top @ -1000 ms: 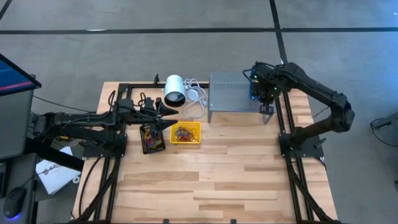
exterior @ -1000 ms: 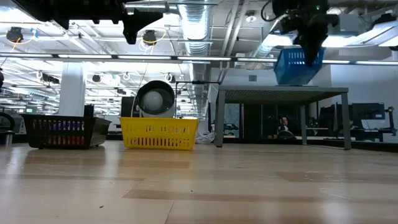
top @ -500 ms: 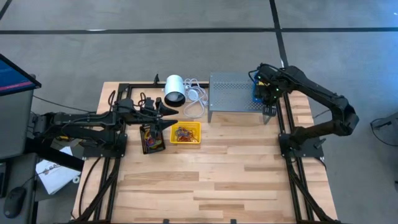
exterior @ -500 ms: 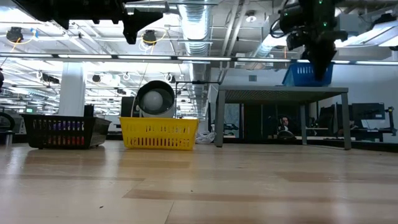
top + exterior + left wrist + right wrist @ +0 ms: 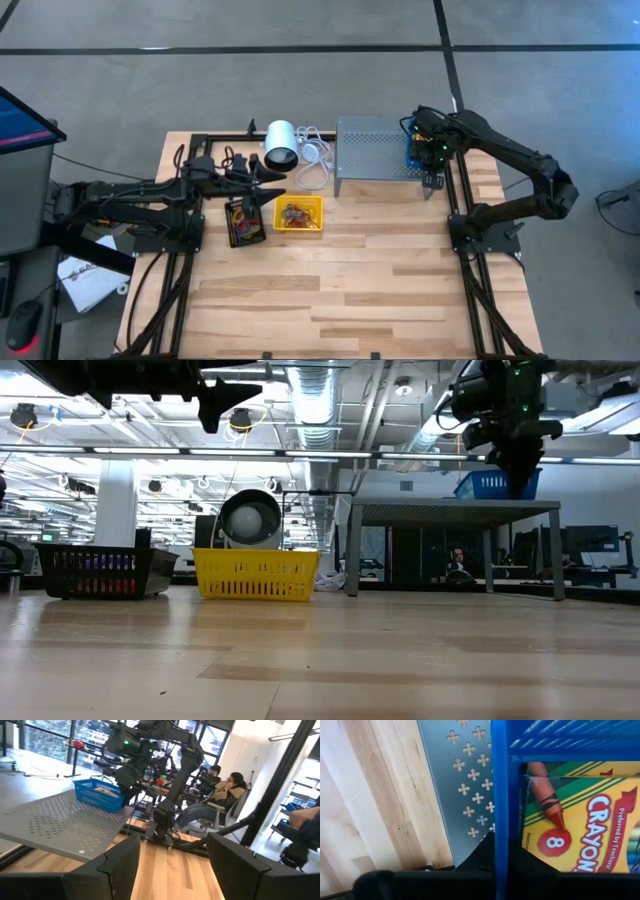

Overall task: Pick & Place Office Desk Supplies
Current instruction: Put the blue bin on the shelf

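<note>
A blue basket [image 5: 411, 150] with a yellow-and-green crayon box [image 5: 575, 820] inside stands on the right end of the grey perforated rack [image 5: 375, 150]; it also shows in the low view [image 5: 495, 483]. My right gripper [image 5: 432, 172] is shut on the basket from above. My left gripper [image 5: 272, 190] hangs open and empty above the gap between a black tray [image 5: 243, 222] and a yellow tray [image 5: 299, 215]. Both trays hold small coloured supplies. My right gripper holds the blue basket by its side wall [image 5: 499, 795], one finger outside [image 5: 472, 857] and one inside the basket. The fingers come from above, pointing down. The basket sits upright with its bottom on the rack's top [image 5: 455, 506].
A white cylinder [image 5: 281, 143] with a white cable [image 5: 315, 160] lies at the far side, left of the rack. Black frame rails [image 5: 460, 230] run along both sides of the table. Bare wood [image 5: 340, 290] spreads across the near half. People sit in the room beyond [image 5: 227, 787].
My right gripper has gone down and a little toward the table's right edge with the blue basket. The basket, which hung clear above the rack a second ago, now rests on the rack's top at its right end. The gripper stays on it.
</note>
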You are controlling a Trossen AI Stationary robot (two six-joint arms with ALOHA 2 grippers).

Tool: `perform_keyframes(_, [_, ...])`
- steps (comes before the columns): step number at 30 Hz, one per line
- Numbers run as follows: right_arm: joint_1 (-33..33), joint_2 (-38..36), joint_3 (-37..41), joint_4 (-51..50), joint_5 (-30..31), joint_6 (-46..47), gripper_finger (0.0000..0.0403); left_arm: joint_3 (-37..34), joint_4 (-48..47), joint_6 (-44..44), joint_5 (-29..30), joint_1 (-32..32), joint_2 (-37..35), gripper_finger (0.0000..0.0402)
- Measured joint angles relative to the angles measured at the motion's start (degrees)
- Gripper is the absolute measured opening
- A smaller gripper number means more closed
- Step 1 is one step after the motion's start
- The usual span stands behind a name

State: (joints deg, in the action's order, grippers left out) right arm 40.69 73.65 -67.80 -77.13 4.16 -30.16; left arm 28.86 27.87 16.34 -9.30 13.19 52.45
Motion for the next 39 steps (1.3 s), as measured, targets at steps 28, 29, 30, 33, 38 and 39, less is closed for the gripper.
perform_keyframes(28, [-0.6, 0.2, 0.3, -1.8, 0.6, 6.9, 0.0226, 0.0, 0.0, 0.0, 0.0, 0.5, 0.0, 0.0225])
perform_keyframes(29, [-0.8, 0.2, 0.3, -1.8, 0.6, 7.1, 0.0224, 0.0, 0.0, 0.0, 0.0, 0.5, 0.0, 0.0225])
perform_keyframes(30, [-1.0, 0.2, 0.3, -1.7, 0.6, 7.2, 0.0222, 0.0, 0.0, 0.0, 0.0, 0.5, 0.0, 0.0225])
perform_keyframes(33, [-1.6, 0.2, 0.2, -1.7, 0.8, 7.8, 0.0216, 0.0, 0.0, 0.0, 0.0, 0.5, 0.0, 0.0225])
perform_keyframes(38, [-1.7, 0.2, 0.2, -1.9, 1.7, 9.2, 0.0218, 0.0, 0.0, 0.0, 0.0, 0.5, 0.0, 0.0225])
perform_keyframes(39, [-1.7, 0.2, 0.2, -2.0, 1.9, 9.3, 0.0219, 0.0, 0.0, 0.0, 0.0, 0.5, 0.0, 0.0225])
